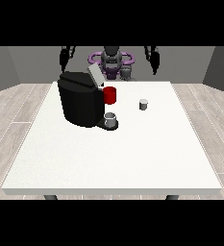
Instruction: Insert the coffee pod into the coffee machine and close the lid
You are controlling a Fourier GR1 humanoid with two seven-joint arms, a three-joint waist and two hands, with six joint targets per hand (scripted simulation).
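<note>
A black coffee machine (80, 103) stands on the left half of the white table (113, 158), its grey lid (95, 75) tilted up and open. A small grey coffee pod (143, 104) rests on the table to the machine's right. A grey cup (110, 119) sits on the machine's drip base. The hand at the view's left (65, 58) hangs raised behind the table's far edge, above the machine. The hand at the view's right (154, 60) is raised likewise, well behind the pod. Both hands hold nothing.
The machine's red pod holder juts from its right side, above the cup. The robot's torso (111, 60) is behind the far edge. Wooden floor surrounds the table.
</note>
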